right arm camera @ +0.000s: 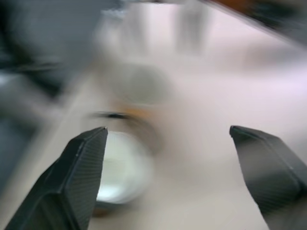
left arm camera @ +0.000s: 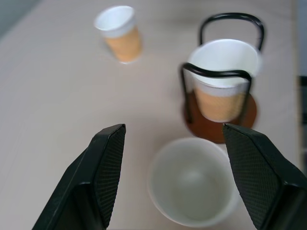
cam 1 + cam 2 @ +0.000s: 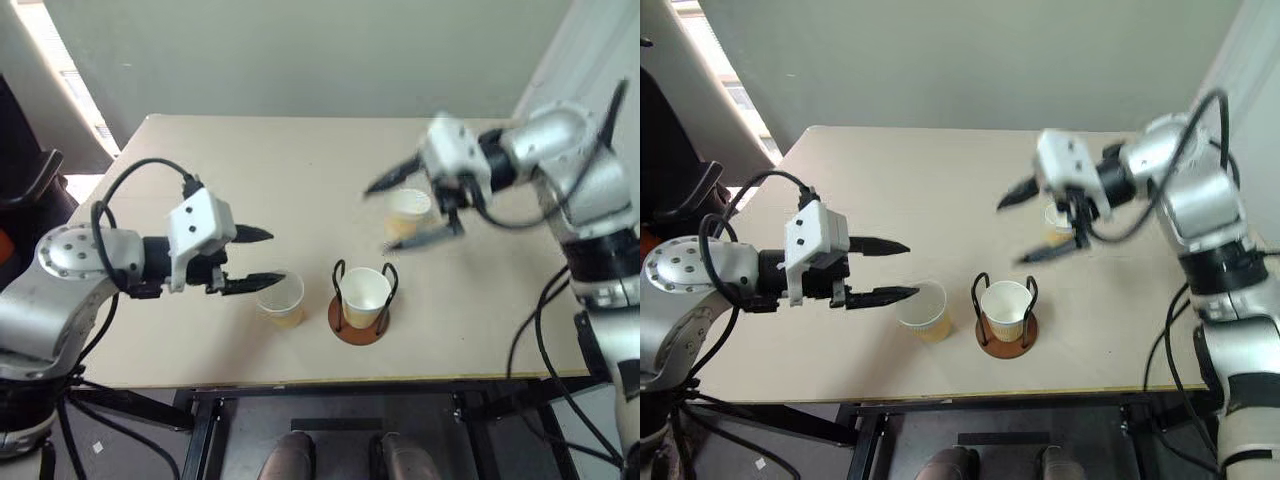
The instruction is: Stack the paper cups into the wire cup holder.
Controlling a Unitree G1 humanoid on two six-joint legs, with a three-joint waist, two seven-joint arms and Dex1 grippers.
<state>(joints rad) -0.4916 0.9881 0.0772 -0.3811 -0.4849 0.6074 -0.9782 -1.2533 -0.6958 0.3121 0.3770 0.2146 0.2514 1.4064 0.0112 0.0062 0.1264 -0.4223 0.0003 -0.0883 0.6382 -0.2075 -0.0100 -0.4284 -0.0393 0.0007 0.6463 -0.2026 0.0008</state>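
Pale and bare of any writing, the bench [image 3: 230, 170] sits before a plain grey wall. Near its front edge the wire cup holder [image 3: 359, 305] stands upright with one paper cup [image 3: 365, 295] in it. Just beside it a second cup [image 3: 281, 299] stands, the left claw [image 3: 252, 260] part open well above its rim. A third cup [image 3: 409, 213] stands farther back, with the right claw [image 3: 410, 206] hanging spread over it. No cup shows a label.
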